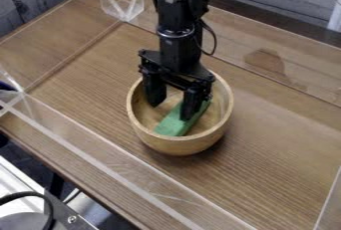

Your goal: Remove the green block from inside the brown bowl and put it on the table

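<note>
- Wood-grain tabletop (270, 145) fills most of the view, with grey boards at the upper left.
- Black robot gripper (176, 91), fingers spread open, reaches down into the bowl; its fingertips are hard to make out against the block.
- Green block (176, 121) lies inside the bowl, its upper part partly hidden by the gripper.
- Round light-brown wooden bowl (178, 145) sits on the tabletop, its far rim covered by the arm.
- Clear plastic pieces at the edges are cut off.

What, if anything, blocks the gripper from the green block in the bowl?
Nothing visible: the open black gripper reaches down inside the round light-brown wooden bowl's rim, directly over the bright green rectangular block.
</note>
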`<state>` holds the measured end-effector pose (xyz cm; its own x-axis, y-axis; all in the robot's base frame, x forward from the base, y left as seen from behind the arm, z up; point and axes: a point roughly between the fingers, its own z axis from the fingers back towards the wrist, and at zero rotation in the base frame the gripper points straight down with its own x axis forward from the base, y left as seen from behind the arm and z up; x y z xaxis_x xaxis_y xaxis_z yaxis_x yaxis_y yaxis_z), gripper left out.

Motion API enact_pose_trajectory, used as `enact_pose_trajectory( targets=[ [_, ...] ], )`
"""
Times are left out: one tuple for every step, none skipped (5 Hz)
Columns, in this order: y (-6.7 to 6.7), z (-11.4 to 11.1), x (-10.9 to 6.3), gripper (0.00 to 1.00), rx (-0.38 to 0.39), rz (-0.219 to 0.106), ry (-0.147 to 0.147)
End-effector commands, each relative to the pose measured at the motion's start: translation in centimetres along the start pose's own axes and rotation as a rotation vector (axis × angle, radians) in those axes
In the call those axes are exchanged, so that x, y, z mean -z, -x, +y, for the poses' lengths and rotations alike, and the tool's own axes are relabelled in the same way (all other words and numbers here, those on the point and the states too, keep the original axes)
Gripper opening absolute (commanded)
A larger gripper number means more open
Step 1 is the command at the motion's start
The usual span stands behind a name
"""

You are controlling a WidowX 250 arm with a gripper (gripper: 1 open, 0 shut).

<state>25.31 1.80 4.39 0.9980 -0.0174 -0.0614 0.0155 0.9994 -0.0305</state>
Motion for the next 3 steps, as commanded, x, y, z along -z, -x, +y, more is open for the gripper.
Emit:
enact_pose_trajectory(
  targets=[
    [-0.74, -0.06, -0.28, 1.00, 0.005, -0.029, 0.000],
    [-0.83, -0.12, -0.15, 1.00, 0.005, -0.029, 0.002],
    [-0.85, -0.17, -0.76, 0.00, 0.007, -0.044, 0.009]
  ],
)
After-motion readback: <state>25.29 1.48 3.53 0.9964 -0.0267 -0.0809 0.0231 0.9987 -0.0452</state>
